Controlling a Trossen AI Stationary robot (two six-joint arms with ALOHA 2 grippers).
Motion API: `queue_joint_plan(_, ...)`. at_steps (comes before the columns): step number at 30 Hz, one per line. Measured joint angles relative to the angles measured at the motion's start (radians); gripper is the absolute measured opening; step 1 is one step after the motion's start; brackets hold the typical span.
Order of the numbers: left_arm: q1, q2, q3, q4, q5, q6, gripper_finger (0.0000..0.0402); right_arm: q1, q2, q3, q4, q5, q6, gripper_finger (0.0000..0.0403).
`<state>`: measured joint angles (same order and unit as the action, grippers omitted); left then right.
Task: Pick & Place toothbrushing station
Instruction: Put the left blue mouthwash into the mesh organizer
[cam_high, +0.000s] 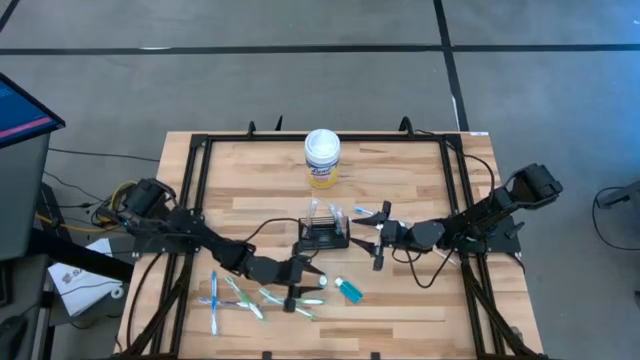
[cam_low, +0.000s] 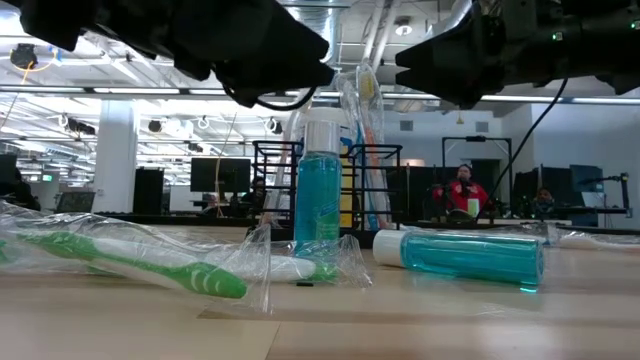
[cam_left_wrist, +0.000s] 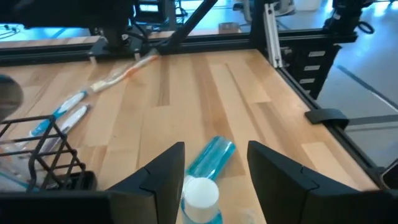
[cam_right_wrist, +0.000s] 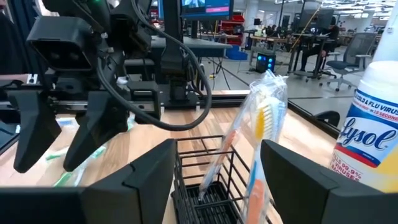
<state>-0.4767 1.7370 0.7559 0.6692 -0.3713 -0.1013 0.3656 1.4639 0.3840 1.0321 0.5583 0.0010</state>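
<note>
The black wire-mesh caddy (cam_high: 323, 234) stands at mid-table and holds wrapped toothbrushes (cam_right_wrist: 264, 124) that stand upright in it. A blue bottle with a white cap (cam_high: 348, 290) lies on its side near the front. My left gripper (cam_high: 310, 285) is open, and its fingers stand on either side of the cap of a second, upright bottle without visibly touching it. My right gripper (cam_high: 366, 236) is open beside the caddy's right side, facing it (cam_right_wrist: 205, 186). The second blue bottle (cam_low: 318, 195) stands upright on the table in front of the caddy, outside it.
Several wrapped toothbrushes (cam_high: 240, 300) lie at the front left, one of them green (cam_low: 130, 262). A white-lidded yellow-labelled canister (cam_high: 322, 158) stands at the far middle. More wrapped toothbrushes (cam_left_wrist: 118, 78) lie to the right of the caddy. A black frame (cam_high: 190, 200) rims the table.
</note>
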Motion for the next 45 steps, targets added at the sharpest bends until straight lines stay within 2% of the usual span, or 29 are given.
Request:
queue_joint_plan(17, 0.000, 0.002, 0.000, -0.048, -0.022, -0.044, 0.0171, 0.000, 0.000, 0.000, 0.000, 0.000, 0.000, 0.0228)
queue_joint_plan(26, 0.009, 0.116, 0.052, -0.046, -0.024, -0.059, 0.0172, 0.000, 0.000, 0.000, 0.000, 0.000, 0.000, 0.0228)
queue_joint_plan(36, 0.013, 0.122, 0.061, -0.053, -0.025, -0.046, 0.0172, 0.000, 0.000, 0.000, 0.000, -0.004, 0.000, 0.0228)
queue_joint_plan(40, 0.013, 0.127, 0.061, -0.061, -0.024, -0.053, 0.0158, 0.000, 0.000, 0.000, 0.000, -0.004, 0.001, 0.0228)
queue_joint_plan(45, 0.013, 0.125, 0.061, -0.061, -0.025, -0.060, 0.0109, 0.000, 0.000, 0.000, 0.000, -0.004, 0.008, 0.0228)
